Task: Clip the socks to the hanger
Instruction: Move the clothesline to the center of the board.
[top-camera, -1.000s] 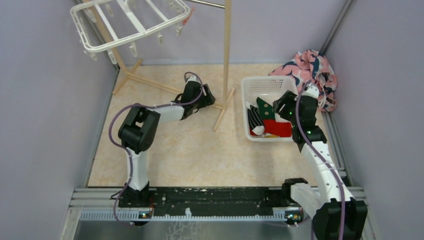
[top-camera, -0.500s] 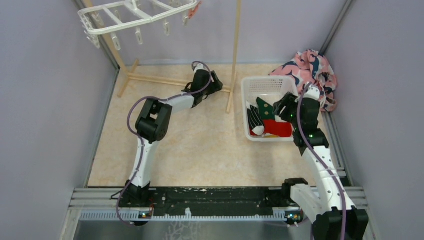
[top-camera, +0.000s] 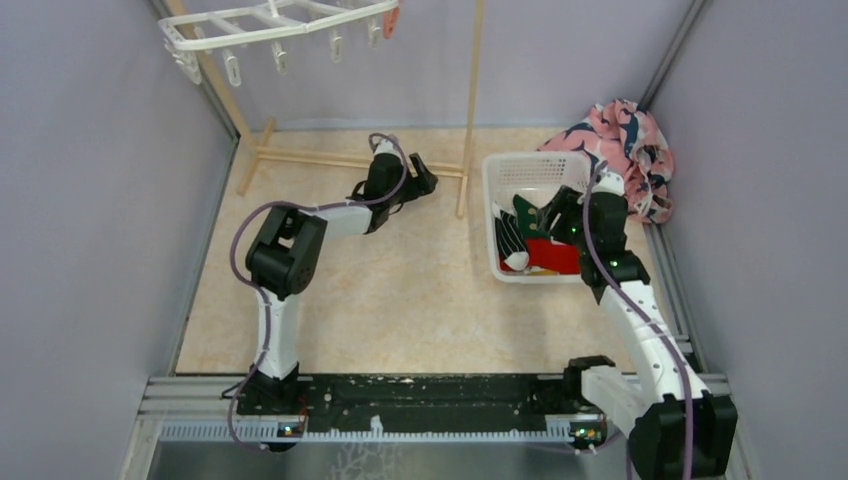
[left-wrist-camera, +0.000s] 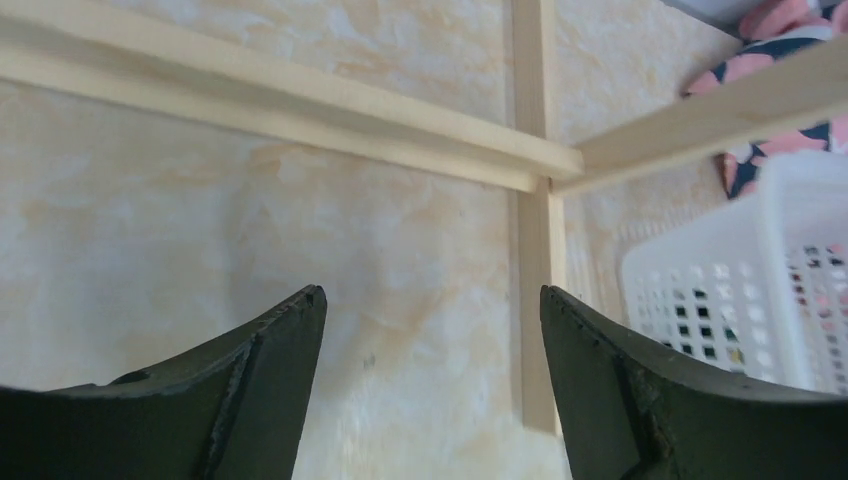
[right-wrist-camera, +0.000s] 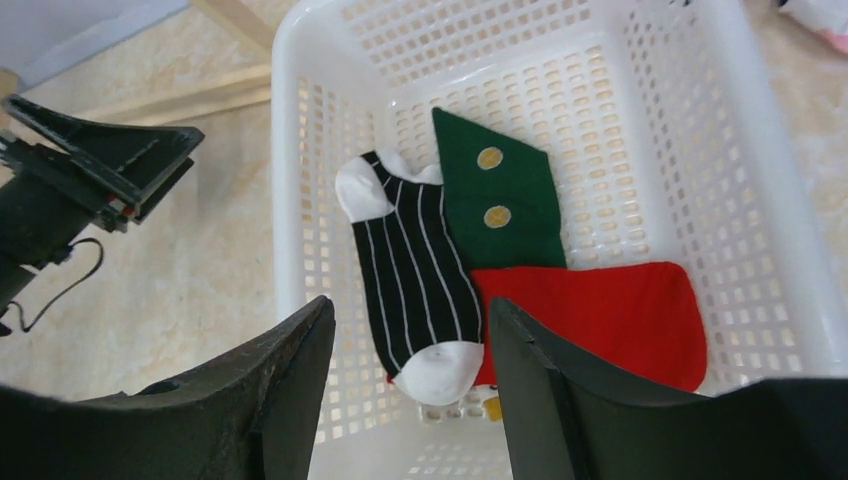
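Right tool (right-wrist-camera: 410, 308) has edged left, over the socks (right-wrist-camera: 440, 280).

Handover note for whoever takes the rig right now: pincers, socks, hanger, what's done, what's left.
Left pincer: open, empty, low by the rack base.
Right pincer: open, empty, above the basket.
Striped sock, green sock, red sock: all lying in the basket.
Hanger: hangs far left, no sock on it.
Done: nothing clipped.
Left: pick and clip all three.

White perforated basket (top-camera: 530, 158), pink-and-navy cloth heap (top-camera: 620, 130) beside it — wooden pole rack (top-camera: 472, 100) left.
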